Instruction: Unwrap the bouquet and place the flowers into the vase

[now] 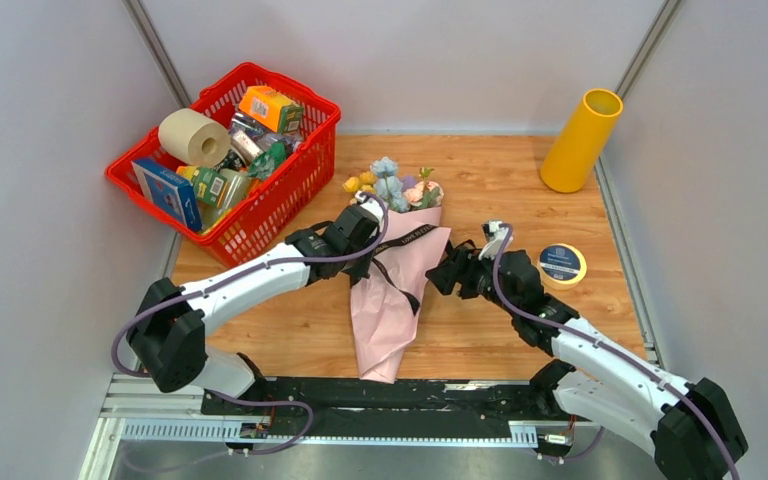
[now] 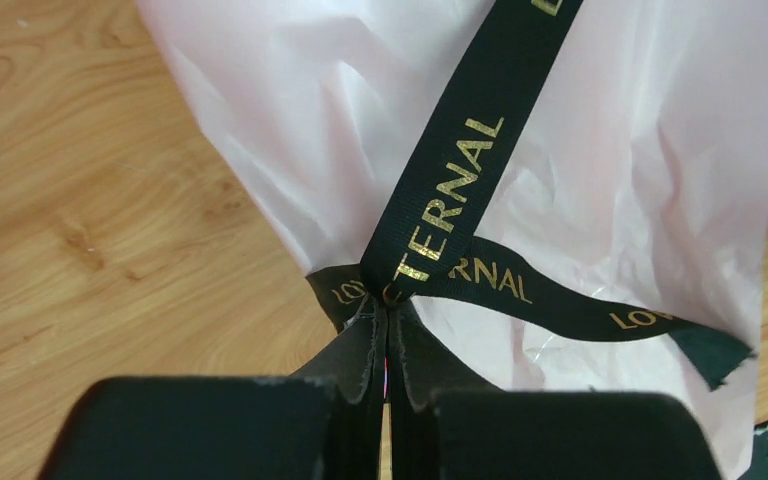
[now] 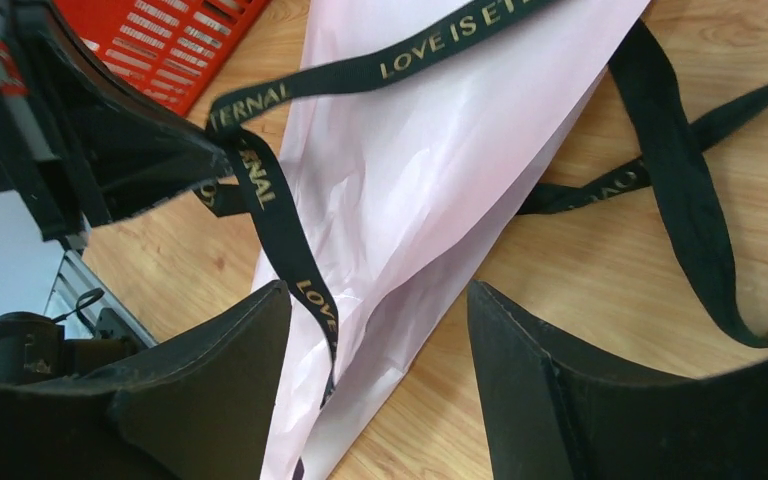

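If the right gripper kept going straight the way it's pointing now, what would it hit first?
Most likely the bouquet's pink wrapping paper, straight ahead between the open fingers of the right gripper. The black ribbon strand hanging near one finger might brush first; depth is unclear.

**White shells, black joints**

The left arm [image 1: 250,272] and right arm [image 1: 610,355] share white link shells and bulky black joint housings. A lilac-grey cable [image 1: 113,348] trails back from each wrist. The fingers [image 3: 210,400] are matte black wedges.

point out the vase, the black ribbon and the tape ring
vase [image 1: 580,142]: top external view, mid-side of the tube
black ribbon [image 2: 450,200]: left wrist view, gold-lettered strip
tape ring [image 1: 562,264]: top external view, labelled top face
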